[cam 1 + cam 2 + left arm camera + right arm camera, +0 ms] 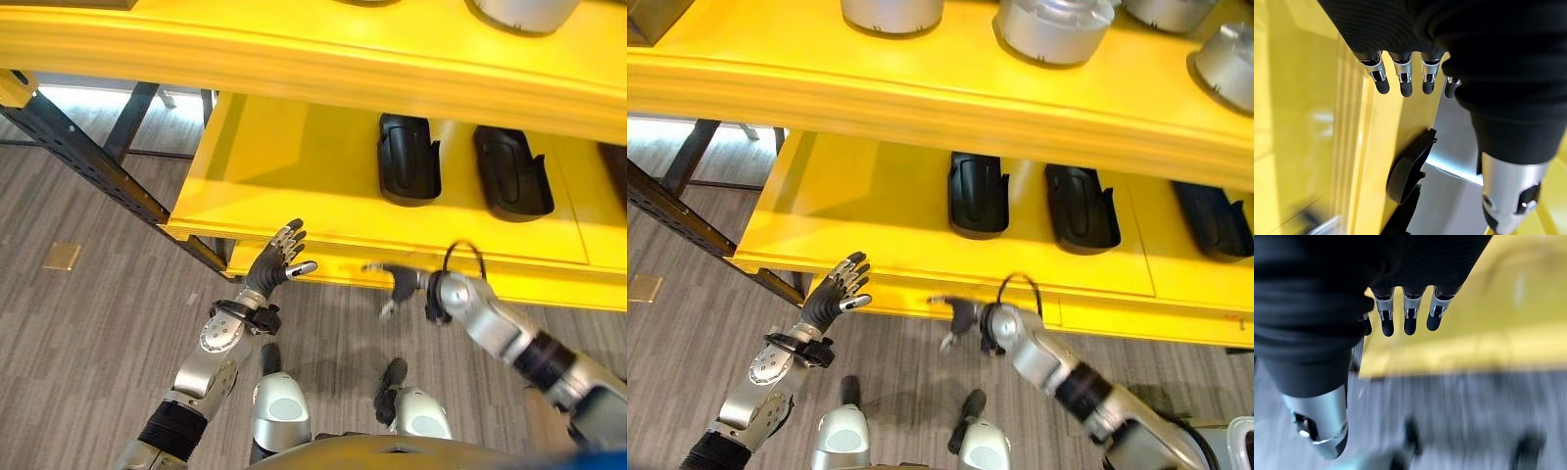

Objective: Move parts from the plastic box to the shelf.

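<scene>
Two black moulded parts (409,159) (511,172) lie side by side on the lower yellow shelf (284,157); a third black part (1213,219) lies further right. My left hand (277,257) is raised in front of the shelf's front edge, fingers straight, holding nothing. My right hand (400,285) hangs just below that edge, to the right of the left hand, fingers relaxed and empty. In the left wrist view the fingers (1403,78) point along the yellow shelf toward a black part (1408,169). In the right wrist view the fingers (1409,313) hang over the shelf edge and floor.
Several grey metal cylinders (1058,27) stand on the upper yellow shelf (921,88). A dark metal rack frame (88,162) slants at the left. Grey wood-pattern floor (88,323) lies below, with a small brass plate (62,257) set in it.
</scene>
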